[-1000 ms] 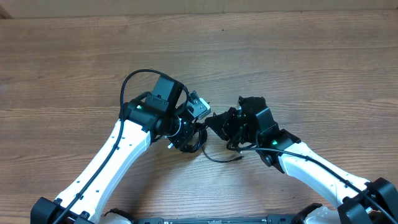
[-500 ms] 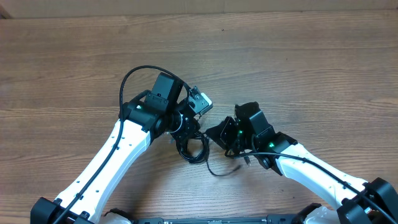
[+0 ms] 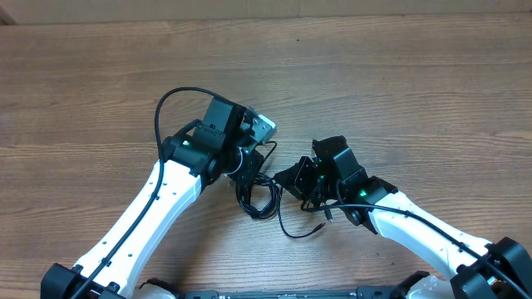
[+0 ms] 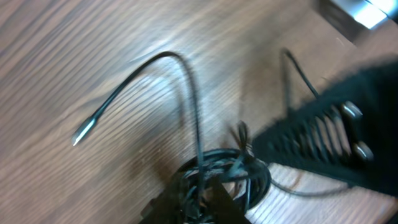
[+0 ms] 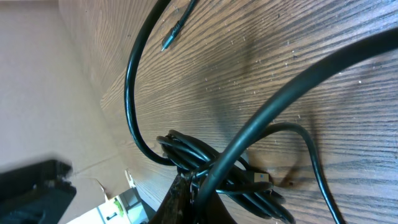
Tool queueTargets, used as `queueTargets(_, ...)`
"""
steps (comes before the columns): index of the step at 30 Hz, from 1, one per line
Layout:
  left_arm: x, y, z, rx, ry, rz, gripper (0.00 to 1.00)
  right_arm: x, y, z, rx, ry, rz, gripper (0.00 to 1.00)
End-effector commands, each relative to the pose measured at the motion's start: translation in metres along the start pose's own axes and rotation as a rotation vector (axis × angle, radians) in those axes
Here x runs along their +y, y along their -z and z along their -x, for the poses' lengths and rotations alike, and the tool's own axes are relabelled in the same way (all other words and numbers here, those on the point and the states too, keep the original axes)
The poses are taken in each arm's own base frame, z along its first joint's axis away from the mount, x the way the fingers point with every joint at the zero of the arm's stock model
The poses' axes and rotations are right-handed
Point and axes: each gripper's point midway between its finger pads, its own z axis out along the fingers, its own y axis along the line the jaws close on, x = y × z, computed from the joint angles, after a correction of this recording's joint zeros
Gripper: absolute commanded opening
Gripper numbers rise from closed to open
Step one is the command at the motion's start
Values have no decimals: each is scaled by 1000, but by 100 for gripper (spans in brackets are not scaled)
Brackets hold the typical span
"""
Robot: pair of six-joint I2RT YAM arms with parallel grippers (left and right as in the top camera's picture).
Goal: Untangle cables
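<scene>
- Since a second ago the right gripper has drawn back toward the robot's side of the table, and the left gripper has turned a little above the cables.
- Their coil has also moved a bit toward the robot, and the loose strand below it now makes a wider loop.
- At this moment the cables hang above the wood between the two grippers, as a small dark coil of thin black cords.
- One strand loops out of the coil toward the robot's side and ends in a small plug near the right gripper.
- From the left wrist, another strand rises out of the coil, bends over and ends in a silver tip hanging above the wood.
- Left fingers sit at the coil, at the bottom edge of a blurred view; I cannot tell if they clamp it or are loose.
- Right fingers are clenched tight, their tips against the coil; I cannot tell if a strand is nipped between them.
</scene>
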Motion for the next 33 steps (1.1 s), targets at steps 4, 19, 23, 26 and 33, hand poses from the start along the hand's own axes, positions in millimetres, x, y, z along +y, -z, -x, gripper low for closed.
queueTargets(4, 22, 6, 6, -46, 511, 118, 41, 3, -1, -1, 6, 18, 7, 4)
queueTargets(19, 31, -45, 0, 41, 530, 126, 12, 3, -1, -1, 6, 82, 8, 4)
queueTargets(23, 34, -60, 2, 46, 530, 122, 4, 3, -1, 0, 3, 81, 8, 4)
queueTargets(26, 26, -62, 4, 51, 514, 73, 4, 4, 0, 2, -10, 83, 11, 4)
queueTargets(33, -20, -59, 18, 33, 306, -211, 5, 12, 0, 8, -39, 94, 38, 4)
